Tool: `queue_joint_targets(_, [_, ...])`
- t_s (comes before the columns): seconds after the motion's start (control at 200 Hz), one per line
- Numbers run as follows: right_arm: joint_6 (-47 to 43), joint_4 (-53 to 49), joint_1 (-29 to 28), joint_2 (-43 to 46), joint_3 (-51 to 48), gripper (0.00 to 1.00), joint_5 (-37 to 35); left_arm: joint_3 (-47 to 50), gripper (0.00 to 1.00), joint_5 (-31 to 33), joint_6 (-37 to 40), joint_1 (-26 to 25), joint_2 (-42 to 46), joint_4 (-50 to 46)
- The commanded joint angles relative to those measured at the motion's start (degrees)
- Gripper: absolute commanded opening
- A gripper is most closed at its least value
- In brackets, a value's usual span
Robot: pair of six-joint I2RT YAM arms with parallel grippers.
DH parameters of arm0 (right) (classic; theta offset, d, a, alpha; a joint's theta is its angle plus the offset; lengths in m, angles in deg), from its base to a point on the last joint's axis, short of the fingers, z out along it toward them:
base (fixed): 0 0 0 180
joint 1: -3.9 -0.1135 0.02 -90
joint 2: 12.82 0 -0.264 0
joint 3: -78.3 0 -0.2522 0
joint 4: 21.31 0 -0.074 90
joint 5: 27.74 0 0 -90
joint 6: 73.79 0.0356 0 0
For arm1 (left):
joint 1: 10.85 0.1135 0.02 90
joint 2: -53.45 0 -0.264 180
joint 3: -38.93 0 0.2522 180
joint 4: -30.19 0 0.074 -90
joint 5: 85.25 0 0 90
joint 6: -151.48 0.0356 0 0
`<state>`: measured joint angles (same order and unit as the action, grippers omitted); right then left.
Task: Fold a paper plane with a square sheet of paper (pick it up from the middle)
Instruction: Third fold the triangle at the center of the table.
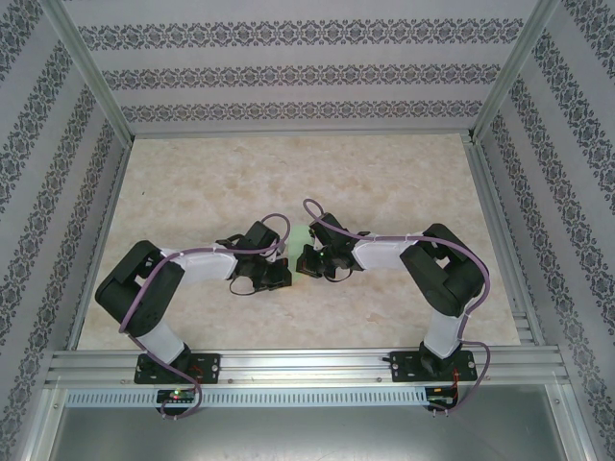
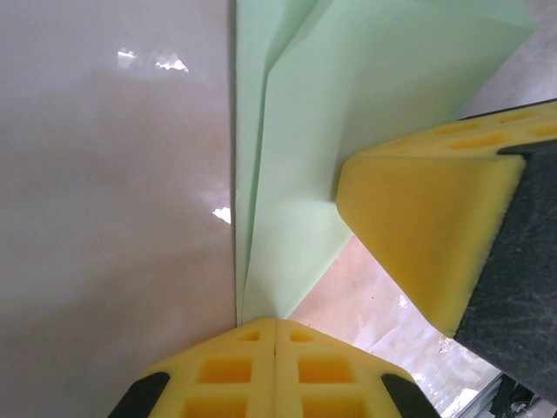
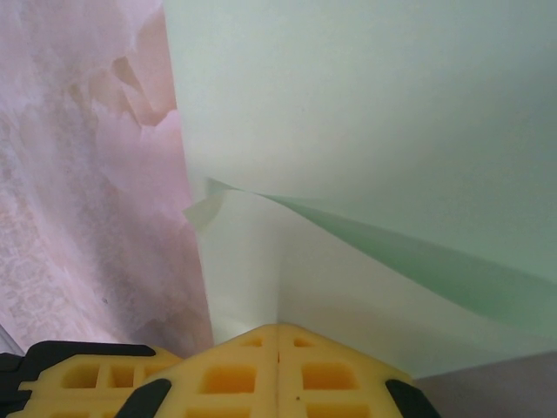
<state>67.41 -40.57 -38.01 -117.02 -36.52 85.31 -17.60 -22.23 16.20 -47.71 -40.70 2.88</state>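
Pale green and thin, the square sheet of paper (image 2: 365, 96) shows in the top view as a small sliver (image 1: 306, 236) at centre frame, between the two wrists above the marbled table (image 1: 288, 173). It is partly folded. In the left wrist view several layers fan apart along a long crease running down the middle of the frame. In the right wrist view one flap lifts away from the layer beneath it, and a small bent corner sits left of centre.

The left gripper (image 2: 275, 324) has its yellow fingers pressed together at the bottom of its frame. The narrow end of the paper runs into the seam between them, so we read it as pinching the sheet. The right gripper (image 3: 278, 331) looks the same: fingers tight together at bottom centre, with the green paper rising straight out of the seam. One of its fingers (image 2: 418, 226) also appears at the right of the left wrist view, overlapping the paper's lower edge.

We judge the sheet to be almost weightless, limp and quick to crease. A light pinch is enough, but any pull between the two arms could skew or tear it. The best hold is on the stacked layers beside the centre crease, where it is stiffest; loose flaps would simply bend. We cannot tell whether the paper touches the table.
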Motion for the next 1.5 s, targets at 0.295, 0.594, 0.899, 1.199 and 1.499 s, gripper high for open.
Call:
queue_joint_targets(0.295, [-1.9, -3.5, -0.4, -1.4, 1.2, 0.05, -0.8, -1.2, 0.04, 3.2, 0.7, -0.1, 5.9, 0.3])
queue_joint_targets(0.594, [-1.8, -2.9, -0.4, -1.4, 1.6, 0.05, 0.2, -1.6, 0.03, 2.2, 0.3, -0.2, -0.5, 2.3])
queue_joint_targets(0.899, [-4.9, -4.1, 1.4, 3.4, 3.7, 0.18, 0.3, -1.3, 0.02, 3.9, 0.5, -0.2, -1.5, 0.6])
queue_joint_targets(1.199, [-18.4, -14.1, 7.8, 7.1, 7.1, 0.36, -4.3, -1.1, 0.01, 4.8, 1.2, -0.2, -1.9, -1.6])
queue_joint_targets(1.499, [-15.8, -5.5, 7.5, 7.0, 2.9, 0.3, 5.1, -1.4, 0.01, 5.9, -0.4, -0.1, -1.9, -2.3])
